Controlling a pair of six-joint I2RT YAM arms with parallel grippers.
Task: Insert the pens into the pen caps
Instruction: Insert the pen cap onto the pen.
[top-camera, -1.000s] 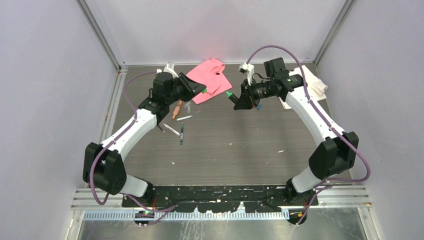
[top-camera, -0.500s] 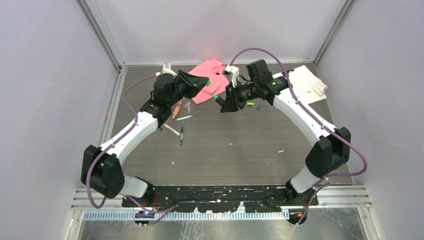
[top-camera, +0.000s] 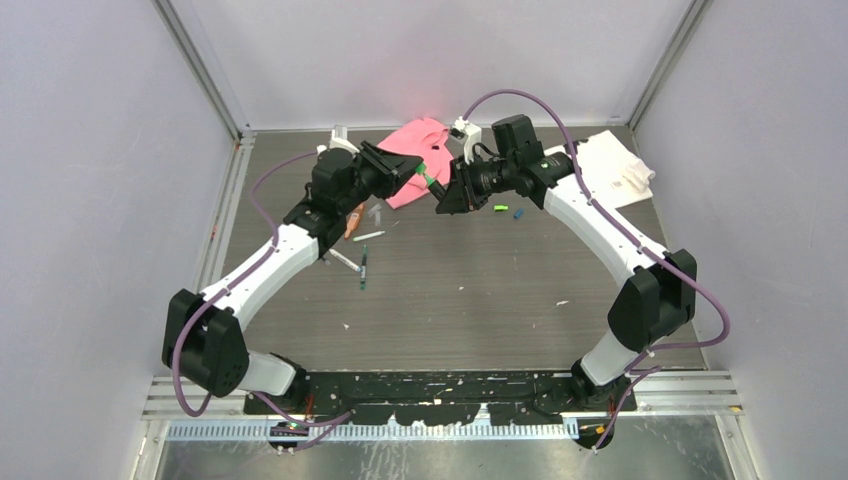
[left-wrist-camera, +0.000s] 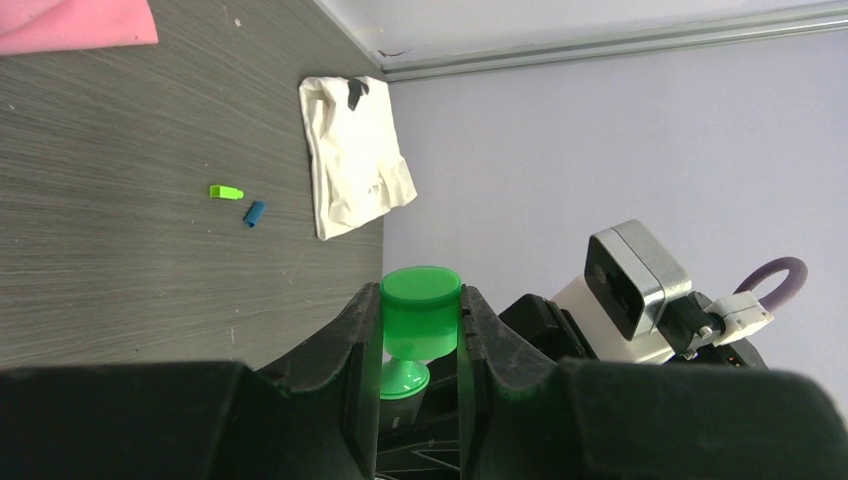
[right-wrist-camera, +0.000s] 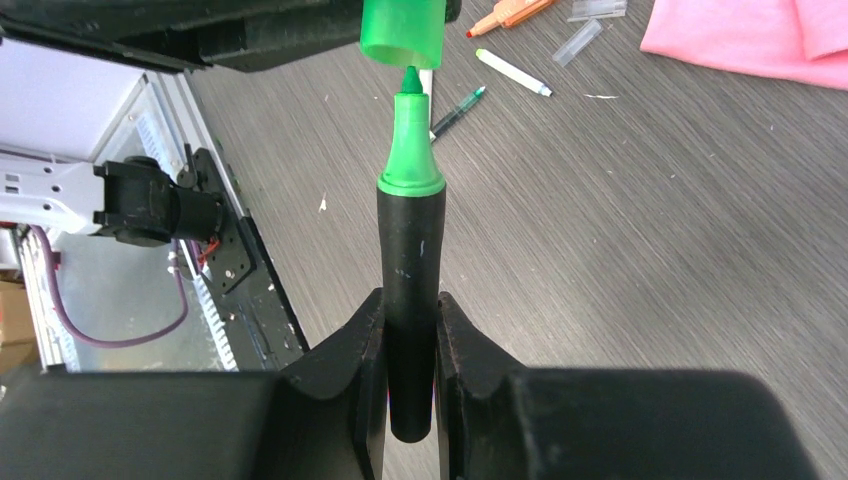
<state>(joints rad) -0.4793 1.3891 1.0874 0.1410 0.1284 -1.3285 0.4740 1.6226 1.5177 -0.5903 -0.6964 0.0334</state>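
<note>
You are looking down on a dark, wood-grained worktop (top-camera: 470, 290) that is sitting inside a booth of plain lilac walls (top-camera: 100, 150), with aluminium rails (top-camera: 200, 70) running up the far corners. Two cloths are lying along the far edge: a pink cloth (top-camera: 412, 135) at 12 o'clock and a white cloth (top-camera: 618, 165) at 2 o'clock. Your left end effector (left-wrist-camera: 420, 310) is clamping a large green cap (left-wrist-camera: 421, 290). Your right end effector (right-wrist-camera: 410, 310) is gripping a black highlighter (right-wrist-camera: 410, 240) by its barrel. The two are facing each other in the air near 12 o'clock, just in front of the pink cloth. The highlighter's green nib is pointing straight at the cap's mouth, though you cannot tell whether it is touching. Four pens are lying loose together at 10 o'clock: an orange pen (top-camera: 353, 220), a white pen (top-camera: 368, 236), a second white pen (top-camera: 343, 260) and a dark green pen (top-camera: 363, 268). Two clear caps (right-wrist-camera: 578, 42) are lying beside the orange pen. At 1 o'clock a small bright green cap (top-camera: 500, 208) and a blue cap (top-camera: 518, 212) are lying near each other, not touching.
</note>
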